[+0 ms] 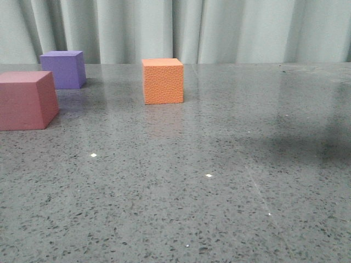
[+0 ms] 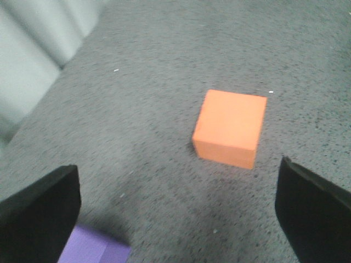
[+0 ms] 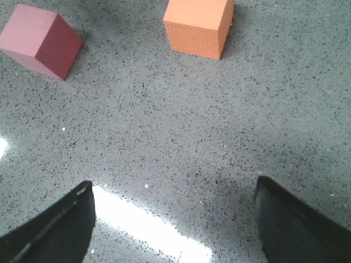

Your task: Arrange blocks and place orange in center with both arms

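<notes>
— Pale pleated curtains (image 1: pixel 219 27) hang behind our grey speckled counter (image 1: pixel 219 192), and from the front view we see neither of our arms at all, only the three cubes.

— Agreed. Our left tool (image 2: pixel 178 213) hangs above the counter, looking down at an angle; its two black fingers (image 2: pixel 38 213) are spread wide with nothing between them. The orange cube (image 2: pixel 230 127) sits on the counter ahead of it, apart from both fingers.

— And the purple cube (image 2: pixel 93 249)?

— Only a corner shows in our left wrist view, just beside one finger and cut off by the frame edge. They do not touch. That view is also a little blurred.

— Our right tool (image 3: pixel 173 219) is likewise held over bare counter, fingers (image 3: pixel 296 219) wide apart and empty. Only the finger ends show; the rest is cut off.

— From the front, the orange cube (image 1: pixel 163 81) stands near the middle toward the back. The purple cube (image 1: pixel 64 69) is at the far left, and the pink-red cube (image 1: pixel 24 100) is nearer us, cropped by the left edge.

— Our right wrist view shows the pink-red cube (image 3: pixel 41 48) and orange cube (image 3: pixel 198 24) well apart.
</notes>
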Controlling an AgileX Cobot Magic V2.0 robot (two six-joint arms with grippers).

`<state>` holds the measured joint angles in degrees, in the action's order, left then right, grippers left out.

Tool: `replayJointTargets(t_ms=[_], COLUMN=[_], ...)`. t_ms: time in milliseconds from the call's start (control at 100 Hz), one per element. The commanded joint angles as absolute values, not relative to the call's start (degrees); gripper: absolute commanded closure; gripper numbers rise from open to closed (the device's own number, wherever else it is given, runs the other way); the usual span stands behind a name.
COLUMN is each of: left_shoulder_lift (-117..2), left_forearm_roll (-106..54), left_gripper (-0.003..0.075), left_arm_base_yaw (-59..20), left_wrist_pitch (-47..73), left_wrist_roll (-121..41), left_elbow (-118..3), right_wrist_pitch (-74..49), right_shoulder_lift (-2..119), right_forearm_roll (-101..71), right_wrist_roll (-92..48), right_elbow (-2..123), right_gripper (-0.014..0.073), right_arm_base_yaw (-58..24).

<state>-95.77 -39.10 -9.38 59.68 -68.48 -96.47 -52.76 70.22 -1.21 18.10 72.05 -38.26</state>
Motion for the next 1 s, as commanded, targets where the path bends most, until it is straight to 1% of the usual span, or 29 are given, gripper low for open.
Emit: replayJointTargets(t_ms=[0,230,400,610,810,990], left_shoulder_lift=[-95.1,-100.4,-103.6,-106.8,-108.9,-110.1], left_forearm_roll=[-40.6,-40.5,-40.6,-41.0,-40.8,-40.8], left_gripper=[0.0027,0.0027,0.0027,0.0027,0.0027,0.0027], left_arm_base_yaw=[-12.6,-18.6,-20.6,-20.7,-20.7,-20.7], left_wrist_pitch=[57.1,54.7,52.6,51.7,47.6,47.9], left_wrist_roll=[-68.9,-68.9,-68.9,-68.9,-68.9,-68.9], left_elbow=[-98.9,-101.1,-101.2,-101.2,-101.2,-101.2], right_wrist_pitch=[-49.3,-49.3,-49.3,-49.2,-49.3,-49.3], right_shoulder_lift=[68.6,68.6,68.6,68.6,68.6,68.6], right_forearm_roll=[-1.5,-1.5,-1.5,-1.5,-1.5,-1.5], right_wrist_roll=[17.7,17.7,17.7,17.7,17.7,17.7], right_elbow=[73.3,73.3,73.3,73.3,73.3,73.3], right_gripper=[0.0001,0.0001,0.0001,0.0001,0.0001,0.0001], right_arm_base_yaw=[-38.2,-38.2,-38.2,-38.2,-38.2,-38.2])
